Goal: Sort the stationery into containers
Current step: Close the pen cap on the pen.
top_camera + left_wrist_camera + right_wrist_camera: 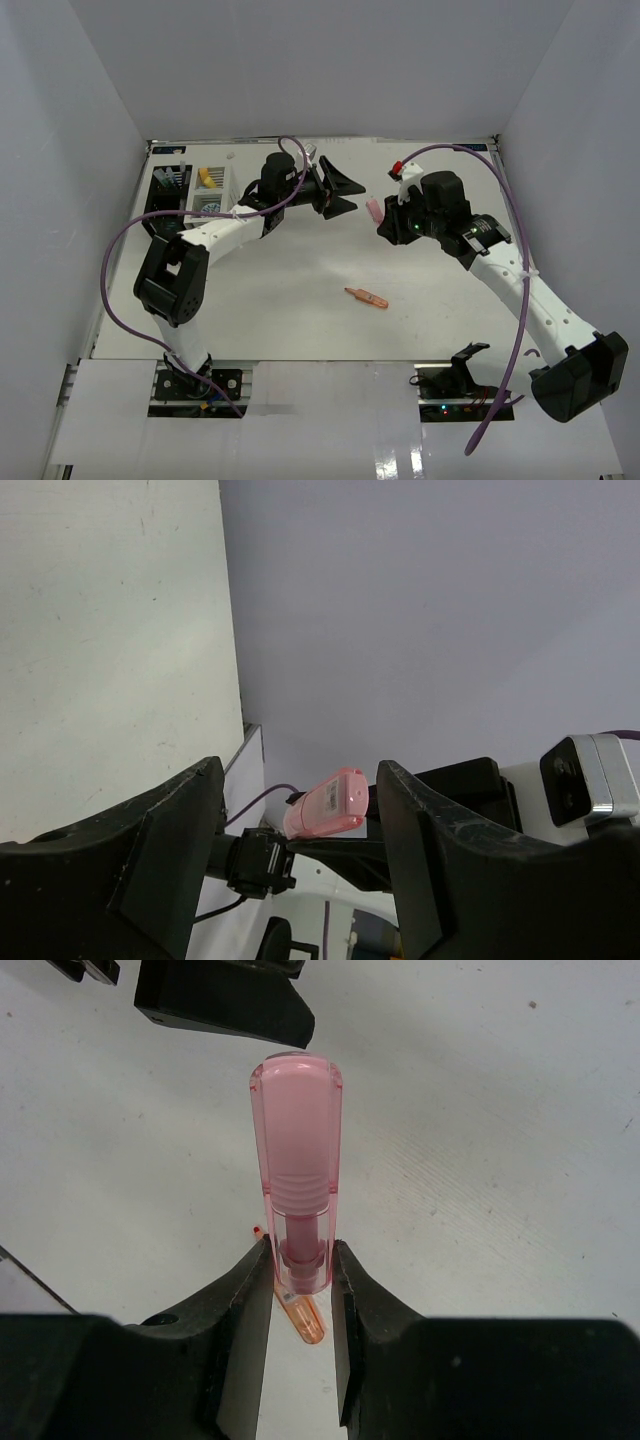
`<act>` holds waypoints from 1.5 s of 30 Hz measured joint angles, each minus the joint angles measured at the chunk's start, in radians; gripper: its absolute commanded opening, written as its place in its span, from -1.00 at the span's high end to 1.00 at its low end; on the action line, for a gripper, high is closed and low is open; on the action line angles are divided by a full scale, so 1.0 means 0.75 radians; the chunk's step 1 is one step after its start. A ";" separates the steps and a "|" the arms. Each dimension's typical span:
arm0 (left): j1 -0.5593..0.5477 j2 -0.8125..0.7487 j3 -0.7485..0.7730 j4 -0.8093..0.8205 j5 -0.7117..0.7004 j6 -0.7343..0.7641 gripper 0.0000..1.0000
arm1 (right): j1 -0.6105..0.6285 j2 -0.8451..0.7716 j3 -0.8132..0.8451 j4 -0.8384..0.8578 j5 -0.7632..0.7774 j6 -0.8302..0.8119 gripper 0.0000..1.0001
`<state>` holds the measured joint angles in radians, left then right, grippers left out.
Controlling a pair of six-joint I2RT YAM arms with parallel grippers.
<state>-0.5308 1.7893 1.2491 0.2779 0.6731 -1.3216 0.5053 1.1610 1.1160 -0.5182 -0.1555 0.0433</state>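
— How did we have the right gripper point(300, 1285) at that moment?
— Narrowed on the pink marker point(296, 1150). It pinched the thin tail end, so the fat cap stuck out free ahead of the fingers. We judged that was for a hand-over, since the free end gave the other side something to take.
— And the left gripper point(298, 800)?
— Spread wide and holding nothing. Its jaws sat either side of the marker's line but apart from it, as far as that wrist view let us tell.
— Arm poses?
— Both arms reached in over the middle of the table point(280, 310), wrists turned to face each other, well above the surface. An orange marker point(366, 298) lay on it below. The black organizer point(166, 188) and white organizer point(212, 190) stood at the far left, on our left arm's side, which probably explained the pass.
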 measured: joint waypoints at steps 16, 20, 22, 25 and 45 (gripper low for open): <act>0.053 -0.057 0.054 -0.078 0.050 0.278 -0.51 | 0.000 -0.048 -0.113 0.094 0.028 -0.032 0.85; 0.079 -0.060 0.189 -0.190 0.136 0.472 -0.48 | 0.000 -0.081 -0.136 0.112 -0.013 -0.102 0.85; 0.085 -0.057 0.309 -0.296 0.211 0.621 -0.48 | 0.000 -0.098 -0.139 0.128 -0.042 -0.150 0.85; 0.083 -0.056 0.439 -0.429 0.302 0.764 -0.48 | 0.001 -0.116 -0.139 0.143 -0.067 -0.217 0.85; 0.048 0.022 0.498 -0.817 0.310 0.904 -0.33 | 0.100 -0.008 -0.046 0.197 0.068 -0.482 0.85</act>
<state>-0.4946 1.8057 1.6226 -0.3351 0.9058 -0.6437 0.5800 1.1549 1.0817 -0.3702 -0.1043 -0.3180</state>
